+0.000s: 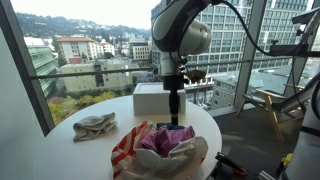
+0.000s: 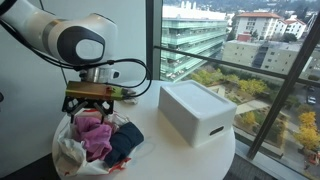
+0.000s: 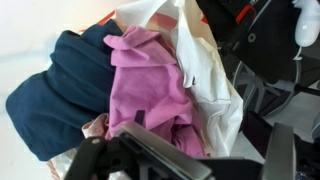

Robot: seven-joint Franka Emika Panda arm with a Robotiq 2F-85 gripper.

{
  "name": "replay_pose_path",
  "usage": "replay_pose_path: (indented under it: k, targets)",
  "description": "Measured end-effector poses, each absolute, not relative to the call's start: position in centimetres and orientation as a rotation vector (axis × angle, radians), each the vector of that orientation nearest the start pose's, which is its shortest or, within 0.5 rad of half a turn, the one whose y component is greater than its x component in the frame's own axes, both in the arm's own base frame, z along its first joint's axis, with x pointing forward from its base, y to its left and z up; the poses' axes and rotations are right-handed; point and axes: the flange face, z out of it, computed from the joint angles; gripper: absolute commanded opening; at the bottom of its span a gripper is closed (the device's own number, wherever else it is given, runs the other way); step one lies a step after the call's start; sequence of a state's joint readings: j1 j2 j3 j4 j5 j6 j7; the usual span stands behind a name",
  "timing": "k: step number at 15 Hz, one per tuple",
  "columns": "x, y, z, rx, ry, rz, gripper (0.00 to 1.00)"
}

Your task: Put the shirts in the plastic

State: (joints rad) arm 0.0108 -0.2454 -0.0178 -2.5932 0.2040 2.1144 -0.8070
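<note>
A white plastic bag with red print [image 1: 135,150] sits on the round white table, and also shows in the other exterior view [image 2: 68,150] and the wrist view [image 3: 212,90]. A pink shirt [image 3: 150,85] lies inside it, with a dark blue shirt [image 3: 55,95] beside it; both show in an exterior view, pink [image 2: 92,135] and blue [image 2: 125,143]. A beige-grey shirt [image 1: 95,125] lies crumpled on the table beside the bag. My gripper [image 1: 176,118] hangs just above the bag's mouth, open and empty, seen in the wrist view [image 3: 200,165] over the pink shirt.
A white box [image 1: 155,100] stands on the table behind the bag, also in the other exterior view [image 2: 195,110]. The round table [image 1: 70,150] stands close to large windows. A chair or stand [image 1: 275,105] is off to one side.
</note>
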Motion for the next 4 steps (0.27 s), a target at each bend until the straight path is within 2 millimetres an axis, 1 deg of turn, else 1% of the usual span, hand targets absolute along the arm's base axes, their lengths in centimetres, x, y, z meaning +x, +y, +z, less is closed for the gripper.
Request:
replay_pose_path:
  k: [4]
  targets:
    - [39.22, 1.08, 32.82, -2.729, -0.984, 0.182, 1.0]
